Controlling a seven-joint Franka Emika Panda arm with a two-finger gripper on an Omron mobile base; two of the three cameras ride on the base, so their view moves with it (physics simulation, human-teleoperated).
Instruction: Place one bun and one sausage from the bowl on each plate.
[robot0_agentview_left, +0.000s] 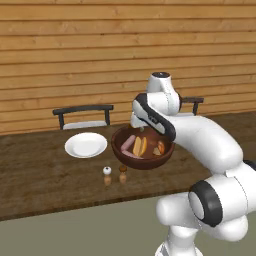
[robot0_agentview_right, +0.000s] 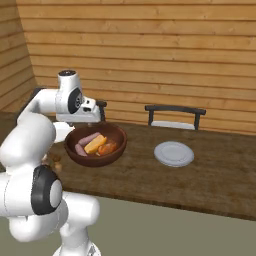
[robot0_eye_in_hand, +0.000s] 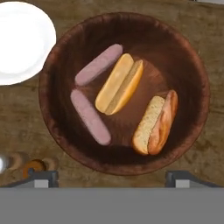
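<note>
Hand view: the pincer (robot0_eye_in_hand: 112, 178) hangs wide open over the bowl (robot0_eye_in_hand: 192, 78) — two sausages and two buns inside, near the desk's (robot0_eye_in_hand: 26, 127) middle.

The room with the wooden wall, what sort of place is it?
Probably a dining corner of a kitchen: a wooden table with chairs behind it, laid with two plates, shakers and a bowl of buns and sausages.

Even, soft rendered light, faint shadows, slightly blurry, no glare.
</note>
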